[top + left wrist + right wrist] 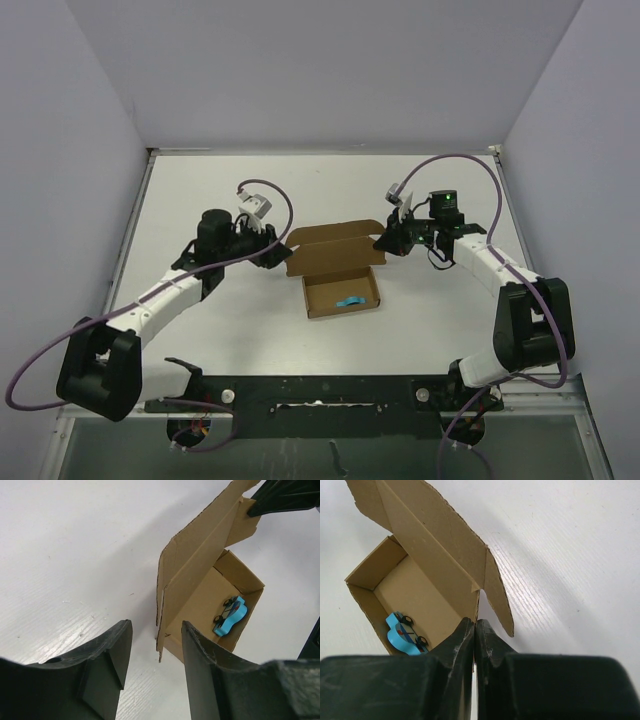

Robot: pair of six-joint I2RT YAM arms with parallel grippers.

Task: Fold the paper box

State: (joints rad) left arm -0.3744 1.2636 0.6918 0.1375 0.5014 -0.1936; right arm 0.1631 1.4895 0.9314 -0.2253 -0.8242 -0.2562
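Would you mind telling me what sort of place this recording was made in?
Probably a robotics lab test cell: a white table enclosed by plain wall panels, a left arm and right arm bolted at its near edge, and a paper box holding a blue toy car.

Matt brown cardboard forms the paper box [192,575] (perforated edges ragged); white worktop [75,555] finely ribbed; left tool [156,630] seems rough black plastic
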